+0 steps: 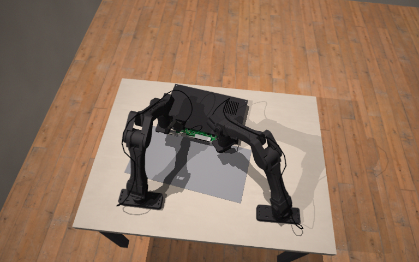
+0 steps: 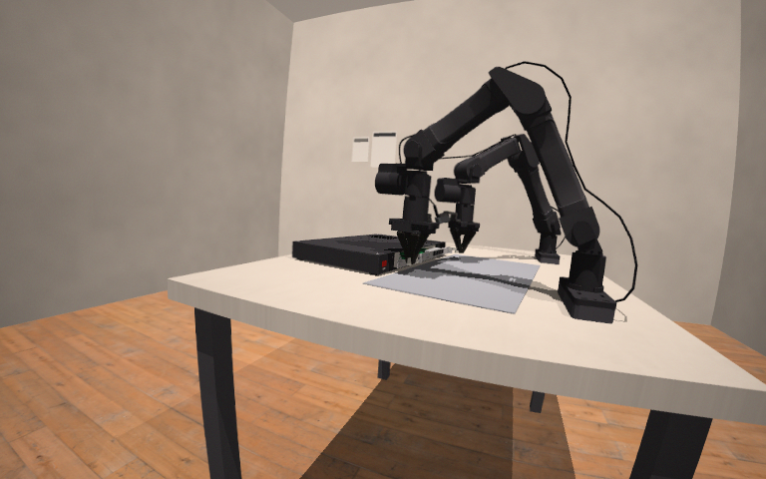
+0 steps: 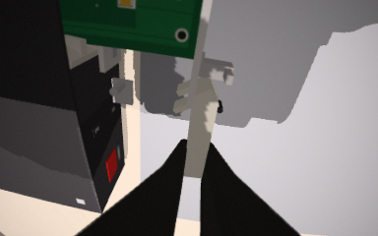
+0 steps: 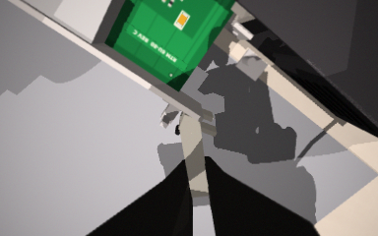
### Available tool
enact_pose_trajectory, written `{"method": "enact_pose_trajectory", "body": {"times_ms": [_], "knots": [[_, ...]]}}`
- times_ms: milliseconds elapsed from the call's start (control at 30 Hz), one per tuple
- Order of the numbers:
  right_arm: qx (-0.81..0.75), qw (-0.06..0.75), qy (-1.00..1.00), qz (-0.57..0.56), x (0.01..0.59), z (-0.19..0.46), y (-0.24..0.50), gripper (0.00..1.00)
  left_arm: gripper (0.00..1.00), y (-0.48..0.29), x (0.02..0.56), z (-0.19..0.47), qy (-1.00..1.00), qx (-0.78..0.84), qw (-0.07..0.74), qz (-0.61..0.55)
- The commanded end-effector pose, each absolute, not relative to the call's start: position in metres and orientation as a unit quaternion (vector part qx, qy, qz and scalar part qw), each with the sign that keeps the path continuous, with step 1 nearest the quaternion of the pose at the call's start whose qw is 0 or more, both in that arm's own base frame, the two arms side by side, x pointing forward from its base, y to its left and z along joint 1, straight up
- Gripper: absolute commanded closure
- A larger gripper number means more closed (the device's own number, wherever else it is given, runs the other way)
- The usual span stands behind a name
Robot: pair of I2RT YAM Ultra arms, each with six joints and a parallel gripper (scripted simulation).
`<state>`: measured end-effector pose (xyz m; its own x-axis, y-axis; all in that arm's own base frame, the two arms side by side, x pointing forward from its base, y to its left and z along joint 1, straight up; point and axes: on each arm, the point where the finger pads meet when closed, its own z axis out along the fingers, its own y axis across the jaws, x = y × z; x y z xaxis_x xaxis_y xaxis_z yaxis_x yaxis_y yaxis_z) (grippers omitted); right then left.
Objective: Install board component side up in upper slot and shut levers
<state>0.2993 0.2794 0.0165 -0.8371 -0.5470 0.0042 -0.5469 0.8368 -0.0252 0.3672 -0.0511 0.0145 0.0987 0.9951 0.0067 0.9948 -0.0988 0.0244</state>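
The green board is component side up, partly in the dark enclosure. Its panel stands off the enclosure front, and the lever tabs are apart from the catches. My left gripper is shut on the left lever, which lies about in line with the panel. My right gripper is shut on the right lever, turned partway outward. The enclosure looks level; its feet and the board's inner end are hidden.
A grey mat lies in front of the enclosure, between the arm bases. The enclosure stands near the bench's back edge. A red switch sits at its left front corner. Loose arm cables hang over its top.
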Motion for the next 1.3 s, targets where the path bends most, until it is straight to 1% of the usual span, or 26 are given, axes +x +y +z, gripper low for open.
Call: {"method": "enact_pose_trajectory", "body": {"times_ms": [0, 1267], "knots": [[-0.321, 0.023, 0.947, -0.008, 0.308, 0.025, 0.278, 0.96, 0.96, -0.052, 0.370, 0.020, 0.670, 0.742, 0.011, 0.010], [-0.535, 0.027, 0.844, -0.014, 0.324, 0.025, 0.269, 0.96, 0.96, -0.052, 0.370, 0.020, 0.670, 0.742, 0.011, 0.010]]}}
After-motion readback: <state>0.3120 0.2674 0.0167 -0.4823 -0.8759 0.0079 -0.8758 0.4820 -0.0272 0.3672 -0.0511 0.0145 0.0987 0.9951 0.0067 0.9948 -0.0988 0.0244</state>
